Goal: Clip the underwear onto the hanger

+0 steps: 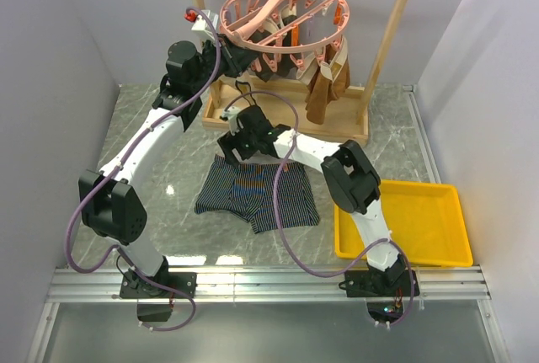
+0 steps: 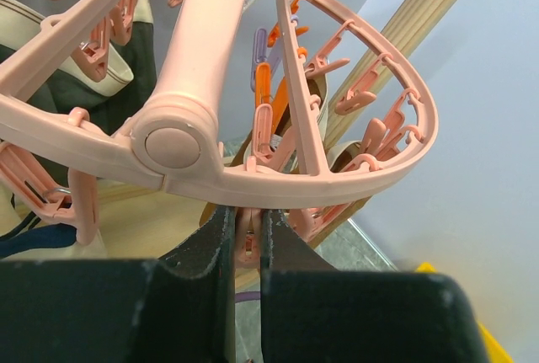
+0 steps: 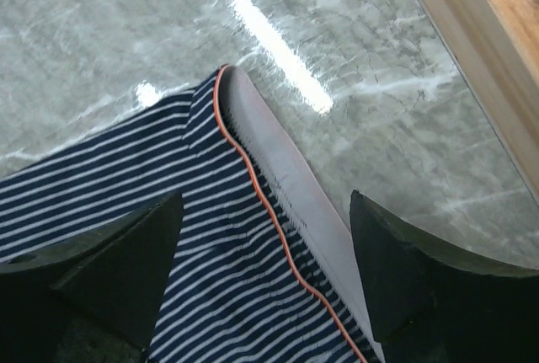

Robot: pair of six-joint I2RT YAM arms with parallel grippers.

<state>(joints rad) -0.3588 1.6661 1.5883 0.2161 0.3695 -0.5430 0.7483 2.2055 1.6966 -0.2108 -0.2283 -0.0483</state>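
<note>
Grey marble table (image 1: 396,148), one underwear (image 1: 290,199) flat, one hanger (image 1: 278,9), left gripper (image 2: 247,216) pinching its peg (image 2: 247,245), right gripper (image 3: 265,199) wide open, empty

No text, label, brand, number or sign can be read in any view. Nothing legible is seen on the underwear (image 1: 223,193) or on the hanger (image 1: 278,11).

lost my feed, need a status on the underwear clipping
Left gripper shut on a hanger peg. Right gripper open, straddling the waistband. Underwear flat on the table. Nothing in the way.
</note>
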